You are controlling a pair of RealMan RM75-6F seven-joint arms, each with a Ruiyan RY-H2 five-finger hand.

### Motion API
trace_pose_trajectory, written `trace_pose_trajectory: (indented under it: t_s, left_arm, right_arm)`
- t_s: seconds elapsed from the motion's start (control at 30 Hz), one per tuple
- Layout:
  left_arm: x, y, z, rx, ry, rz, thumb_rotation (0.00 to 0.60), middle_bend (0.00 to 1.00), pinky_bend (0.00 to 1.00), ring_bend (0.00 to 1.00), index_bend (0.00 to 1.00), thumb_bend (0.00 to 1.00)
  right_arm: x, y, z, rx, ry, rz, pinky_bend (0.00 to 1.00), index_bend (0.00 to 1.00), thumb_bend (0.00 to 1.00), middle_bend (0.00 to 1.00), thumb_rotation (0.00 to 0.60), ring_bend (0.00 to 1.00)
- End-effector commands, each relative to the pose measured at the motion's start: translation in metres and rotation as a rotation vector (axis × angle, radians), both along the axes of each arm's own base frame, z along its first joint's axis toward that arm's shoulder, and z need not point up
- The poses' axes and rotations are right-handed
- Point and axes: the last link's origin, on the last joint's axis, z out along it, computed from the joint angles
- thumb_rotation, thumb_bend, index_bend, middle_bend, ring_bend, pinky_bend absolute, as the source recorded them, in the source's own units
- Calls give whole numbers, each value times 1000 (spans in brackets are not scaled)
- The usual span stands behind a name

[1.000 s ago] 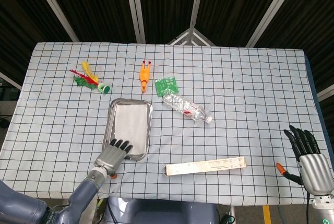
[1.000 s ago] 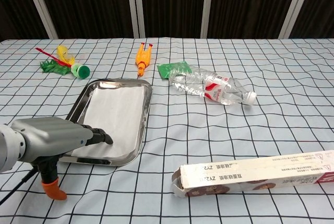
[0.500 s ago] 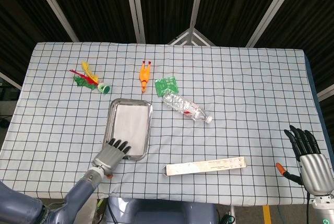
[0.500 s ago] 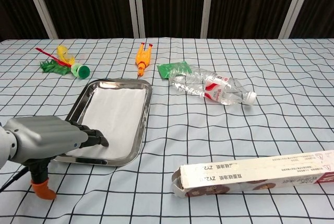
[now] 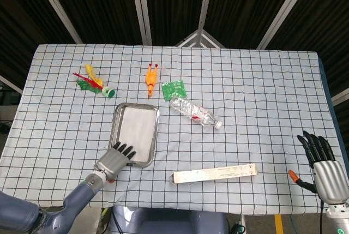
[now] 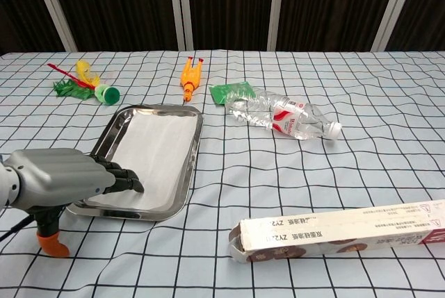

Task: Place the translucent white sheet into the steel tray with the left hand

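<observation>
Left hand [image 5: 114, 159] still at the near-left corner of the steel tray [image 5: 116, 123], slightly higher and further left in the chest view than 1 s ago [image 6: 66, 179]. Fingertips [image 6: 133, 185] still at the near-left part of the translucent white sheet [image 6: 153, 151] (touching or just above it, cannot tell which), reaching about as far over the tray as before. Forearm angled lower toward the tabletop's near-left edge. Orange thumb tip [image 6: 53, 244] shifted left along with it.
</observation>
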Motion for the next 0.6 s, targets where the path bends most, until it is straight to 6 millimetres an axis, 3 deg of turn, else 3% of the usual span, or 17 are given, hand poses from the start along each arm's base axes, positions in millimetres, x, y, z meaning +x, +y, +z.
trace_pose_trajectory:
  t_s: [0.03,0.6]
  left_arm:
    - [0,0,1,-1,-2,-5,600,0,0,0,0,221]
    - [0,0,9,1,-1,-13,600,0,0,0,0,222]
  right_arm:
    - [0,0,0,0,-1,1,0,0,290,0,600,0]
    - [1,0,0,-1,0,3,0,0,290,0,600,0]
